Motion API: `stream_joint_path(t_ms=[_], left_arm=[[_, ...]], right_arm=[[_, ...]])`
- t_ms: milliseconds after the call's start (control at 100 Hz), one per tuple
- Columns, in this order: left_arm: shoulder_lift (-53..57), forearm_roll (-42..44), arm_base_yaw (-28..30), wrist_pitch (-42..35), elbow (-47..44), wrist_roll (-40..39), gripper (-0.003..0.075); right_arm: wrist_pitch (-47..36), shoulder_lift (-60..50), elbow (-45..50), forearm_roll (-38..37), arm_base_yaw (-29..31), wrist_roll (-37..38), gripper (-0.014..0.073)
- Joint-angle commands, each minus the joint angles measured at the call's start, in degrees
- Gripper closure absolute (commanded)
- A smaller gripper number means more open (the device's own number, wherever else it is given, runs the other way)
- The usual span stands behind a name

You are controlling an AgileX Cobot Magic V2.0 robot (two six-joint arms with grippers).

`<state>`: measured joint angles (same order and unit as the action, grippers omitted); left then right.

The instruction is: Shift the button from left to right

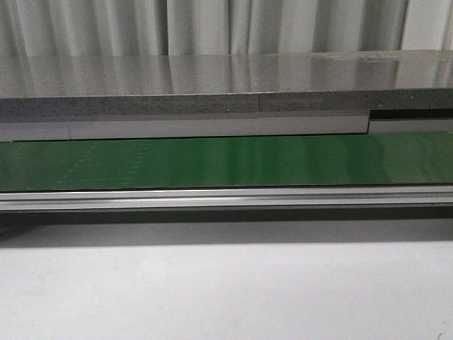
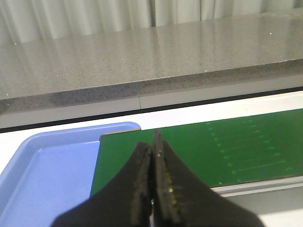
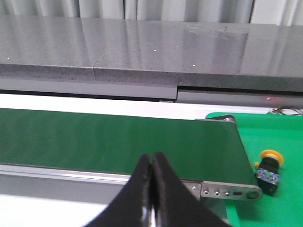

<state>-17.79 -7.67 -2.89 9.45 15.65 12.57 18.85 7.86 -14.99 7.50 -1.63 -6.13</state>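
Observation:
The button (image 3: 268, 172), a yellow mushroom cap on a black body with pale markings, lies on a bright green surface (image 3: 279, 132) past the end of the conveyor belt, seen only in the right wrist view. My right gripper (image 3: 152, 158) is shut and empty, above the belt's near rail, well apart from the button. My left gripper (image 2: 152, 144) is shut and empty, over the other end of the green belt (image 2: 213, 146) beside a blue tray (image 2: 52, 170). Neither gripper shows in the front view.
A dark green conveyor belt (image 1: 226, 161) with an aluminium rail (image 1: 226, 198) runs across the front view. A grey stone ledge (image 1: 212, 85) lies behind it, a white table (image 1: 226, 290) in front. The blue tray shows nothing inside.

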Motion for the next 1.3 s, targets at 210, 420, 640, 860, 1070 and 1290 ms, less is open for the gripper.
stream_joint_path(t_ms=[210,420,640,860,1070,1290], left_arm=[[-0.4,-0.3,-0.4,-4.4,1.7,0.0,0.0739],[-0.4,-0.3,-0.4,-4.4,1.7,0.0,0.0739],[-0.4,-0.3,-0.4,-4.4,1.7,0.0,0.0739],[-0.4,-0.3,-0.4,-4.4,1.7,0.0,0.0739],[-0.4,-0.3,-0.4,-4.4,1.7,0.0,0.0739],[-0.4,-0.3,-0.4,-4.4,1.7,0.0,0.0739]], right_arm=[[-11.6,-6.1,8.9,-7.0,-2.2,8.2,0.0661],[-16.3,-9.4,15.4,-7.1,-2.2,8.6,0.0661],[-17.1,-9.4,15.5,-7.0,-2.2,8.6,0.0661],[-16.9,-9.4,15.5,-7.0,-2.2,8.6,0.0661],[-16.9,-9.4,15.5,-7.0,-2.2,8.6,0.0661],[-16.9,-9.4,15.5,-7.0,-2.2,8.6,0.0661]])
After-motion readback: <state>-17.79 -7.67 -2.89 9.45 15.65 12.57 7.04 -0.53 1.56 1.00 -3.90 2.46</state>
